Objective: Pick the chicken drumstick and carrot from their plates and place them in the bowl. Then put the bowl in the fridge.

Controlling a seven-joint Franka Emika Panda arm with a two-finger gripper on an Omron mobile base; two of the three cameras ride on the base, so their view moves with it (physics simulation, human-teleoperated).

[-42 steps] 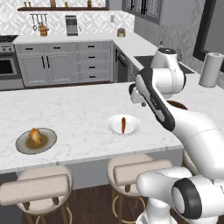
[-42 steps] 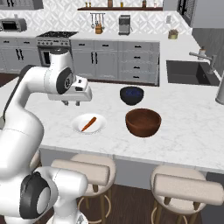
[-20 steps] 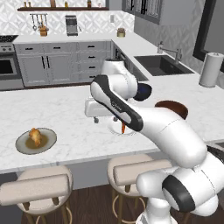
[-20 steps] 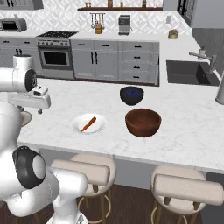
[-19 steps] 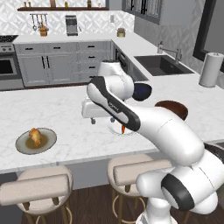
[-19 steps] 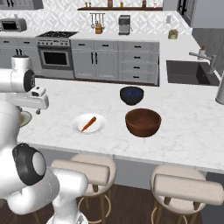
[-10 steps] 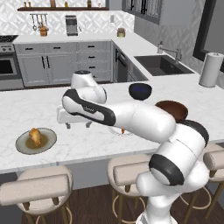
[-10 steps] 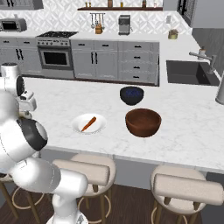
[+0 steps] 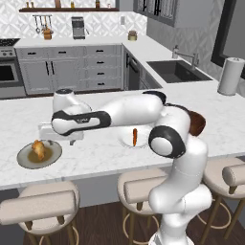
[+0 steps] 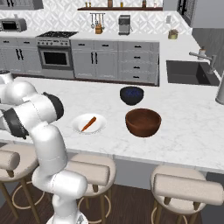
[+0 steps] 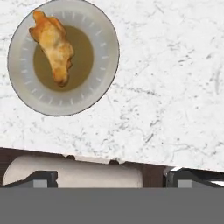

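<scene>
the chicken drumstick (image 11: 53, 45) is lying on the olive-grey plate (image 11: 101, 65), which is sitting on the marble counter (image 11: 166, 87) near its edge.

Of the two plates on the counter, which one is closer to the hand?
The grey plate holding the chicken drumstick. The hand hovers just beside it, while the white plate with the carrot sits farther right.
</scene>
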